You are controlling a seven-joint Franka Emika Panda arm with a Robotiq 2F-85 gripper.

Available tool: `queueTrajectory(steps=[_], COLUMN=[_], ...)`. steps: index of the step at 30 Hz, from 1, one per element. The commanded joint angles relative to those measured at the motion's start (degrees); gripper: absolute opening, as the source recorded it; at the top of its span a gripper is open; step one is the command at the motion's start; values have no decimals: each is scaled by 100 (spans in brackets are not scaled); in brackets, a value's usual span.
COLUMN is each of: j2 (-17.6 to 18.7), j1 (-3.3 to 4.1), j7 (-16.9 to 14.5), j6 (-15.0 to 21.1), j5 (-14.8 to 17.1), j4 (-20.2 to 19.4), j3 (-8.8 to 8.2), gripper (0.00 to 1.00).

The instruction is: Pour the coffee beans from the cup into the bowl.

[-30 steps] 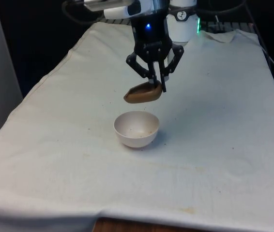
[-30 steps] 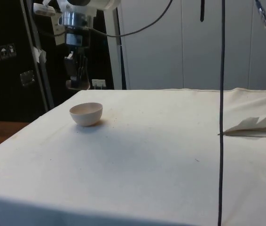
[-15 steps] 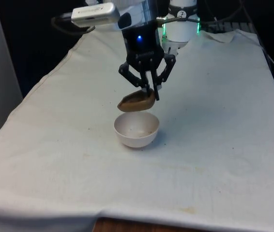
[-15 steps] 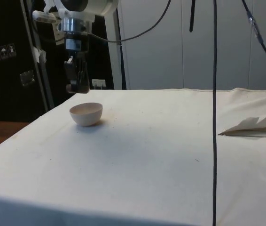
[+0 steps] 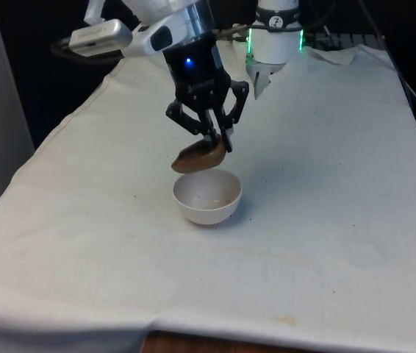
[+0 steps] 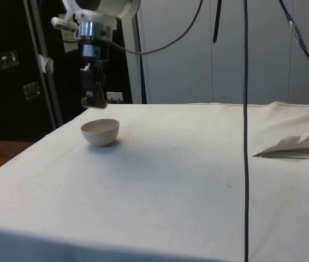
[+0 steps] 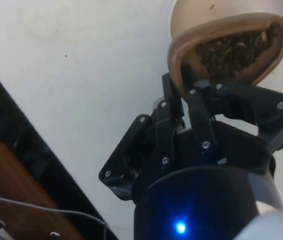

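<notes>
Midway through the pour, the brown cup hangs tilted just above the white bowl, its mouth turned down towards the front view's left and its lower lip over the bowl's rim on that side. Coffee beans are heaped inside the cup in the wrist view, so most of the load appears unpoured; the bowl's inside looks pale and nearly bare in the front view, with only a few dark specks that cannot be told from stains. Lifting and carrying are thus done, while tipping further until the beans slide out remains, by this judgement. The pincer is clenched on the cup, its two fingers pinching the rim wall, one inside and one outside, and it touches nothing else. From the side the cup hangs close above the bowl, apart from it, with the bowl resting on the tabletop.
</notes>
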Motion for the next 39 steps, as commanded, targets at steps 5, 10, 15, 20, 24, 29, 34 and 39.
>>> queueTrajectory(steps=[5, 10, 15, 20, 24, 29, 34, 39], j2=[63, 143, 252, 309, 372, 395, 590, 705], j1=[-63, -74, -103, -63, -132, -80, -155, -166], j7=[-178, -286, -372, -453, -544, -613, -682, -733], j6=[-206, -355, -527, -636, -917, -1037, -1461, -1627], j5=[275, 493, 699, 865, 1066, 1232, 1495, 1673], j4=[92, 183, 309, 378, 487, 527, 854, 1014], j3=[-29, -80, -109, -218, -264, -401, -498, -573], gripper=[0, 0, 0, 0, 0, 0, 0, 0])
